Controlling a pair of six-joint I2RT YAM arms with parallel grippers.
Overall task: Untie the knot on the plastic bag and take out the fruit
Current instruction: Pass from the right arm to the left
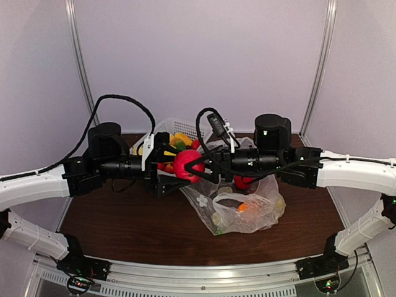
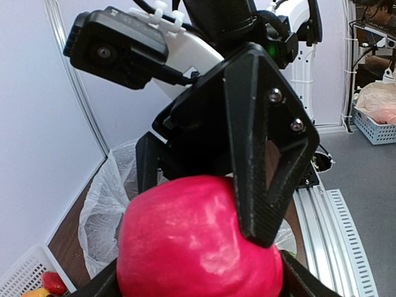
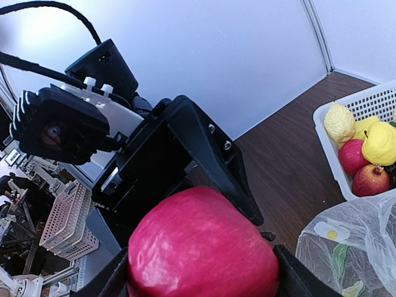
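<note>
A red fruit (image 1: 187, 164) hangs in mid-air between both grippers, above the table's middle. My left gripper (image 1: 179, 166) reaches it from the left, my right gripper (image 1: 199, 164) from the right. In the left wrist view the fruit (image 2: 198, 241) fills my left gripper (image 2: 198, 284), with a right finger pressed on its top. In the right wrist view it (image 3: 204, 247) fills my right gripper (image 3: 201, 278). The clear flower-printed plastic bag (image 1: 247, 207) lies below at the right, holding an orange fruit (image 1: 242, 207) and another red fruit (image 1: 243, 181). No knot shows.
A white lattice basket (image 1: 162, 128) with yellow and red fruits stands at the back, behind the left gripper; it also shows in the right wrist view (image 3: 328, 142). White walls enclose the brown table (image 1: 124, 223).
</note>
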